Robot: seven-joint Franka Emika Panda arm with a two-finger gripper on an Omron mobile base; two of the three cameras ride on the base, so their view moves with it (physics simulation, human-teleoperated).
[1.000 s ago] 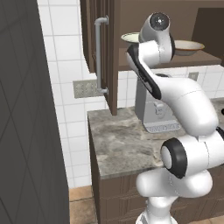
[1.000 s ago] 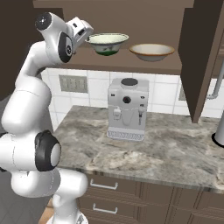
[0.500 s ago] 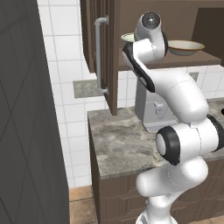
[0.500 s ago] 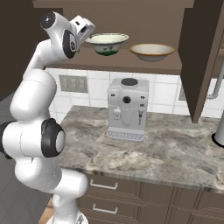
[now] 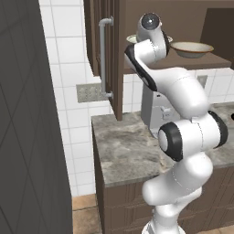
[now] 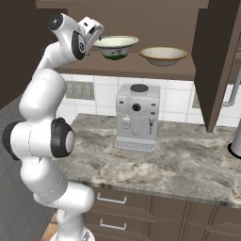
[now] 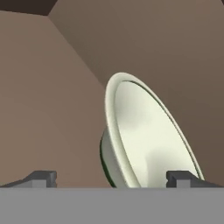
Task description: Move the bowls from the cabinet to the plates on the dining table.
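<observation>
Open dark brown cabinet [image 6: 214, 56] above a mottled stone surface [image 6: 179, 164], with both bowls on its shelf. Cream-white bowl [image 6: 115, 46] with greenish inside at the left of the shelf, tan bowl [image 6: 164, 55] just beside it to the right, apart from it, both upright. Hand [image 6: 95, 33] raised to shelf height at the left rim of the cream-white bowl, wide open, nothing between the fingers; contact with the rim not clear from the right base view. In the hand view, cream-white bowl [image 7: 144, 140] close ahead and rolled on its side by the camera's tilt, one dark fingertip [image 7: 41, 178] to the left of it, the other overlapping its lower right edge, the bowl off-centre toward the right finger. In the left base view, tan bowl [image 5: 192, 48] clear on the shelf, cream-white bowl [image 5: 132, 39] mostly hidden behind the arm's upper link. Cabinet door [image 5: 114, 59] swung out, long silver bar handle [image 5: 103, 57] vertical on it. Grey coffee machine [image 6: 138, 116] standing on the surface under the shelf, below the two bowls. White tiled wall [image 6: 179, 101] behind it.
</observation>
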